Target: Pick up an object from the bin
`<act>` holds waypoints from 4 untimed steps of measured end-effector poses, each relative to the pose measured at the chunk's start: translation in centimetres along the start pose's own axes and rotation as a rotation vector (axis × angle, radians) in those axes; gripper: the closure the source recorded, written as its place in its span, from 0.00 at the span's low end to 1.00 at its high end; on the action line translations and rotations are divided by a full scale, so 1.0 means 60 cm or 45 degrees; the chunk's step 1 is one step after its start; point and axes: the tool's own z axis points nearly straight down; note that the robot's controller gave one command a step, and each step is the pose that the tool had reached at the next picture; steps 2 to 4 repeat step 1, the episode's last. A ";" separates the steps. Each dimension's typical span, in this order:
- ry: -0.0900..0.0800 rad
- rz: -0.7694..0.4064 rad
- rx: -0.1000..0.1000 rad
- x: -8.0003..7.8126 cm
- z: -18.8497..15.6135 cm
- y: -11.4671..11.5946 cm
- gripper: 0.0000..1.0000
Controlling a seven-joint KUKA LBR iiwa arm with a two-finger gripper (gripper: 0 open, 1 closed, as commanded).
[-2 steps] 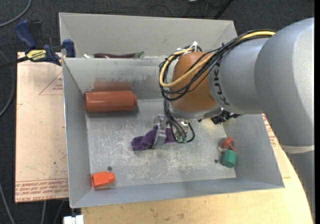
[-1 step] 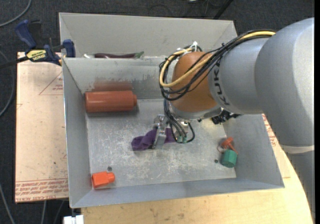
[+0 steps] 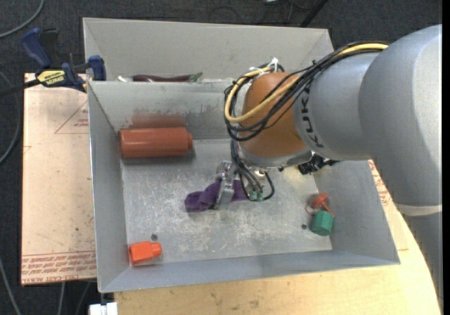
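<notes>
Jaws are down in the middle of the bin [image 3: 211, 240], at the end of the arm [image 3: 401, 117] that comes in from the right. They stand narrow and are closed across the middle of a soft purple thing [image 3: 200, 200]. This thing lies on the bin floor, a little to the left of the centre. Purple shows on both sides of the metal, with a longer end to the left and a short end to the right. The purple thing touches the floor and is not lifted.

I count five loose things on the main floor, one of each kind. Nearest, in the front left corner, sits one orange block [image 3: 145, 252]. At the front right lies one green piece [image 3: 323, 223], and one small red piece [image 3: 320, 201] is just behind it, touching or almost touching; I cannot tell which. Then comes the purple thing in the jaws. Farthest, against the back wall on the left, lies one red-brown cylinder [image 3: 155, 143] on its side, well apart from the others.

The round orange cover [image 3: 274, 127] and its yellow and black cables [image 3: 242, 106] hide the upper part of the jaws and the floor behind them. Behind the inner wall a dark thing [image 3: 162, 78] shows as a thin strip, and I cannot tell what kind of thing it is.
</notes>
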 end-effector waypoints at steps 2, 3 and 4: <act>0.001 0.000 0.000 0.001 -0.010 0.000 1.00; 0.001 0.000 0.000 0.001 -0.010 0.000 1.00; 0.001 0.000 0.000 0.001 -0.010 0.000 1.00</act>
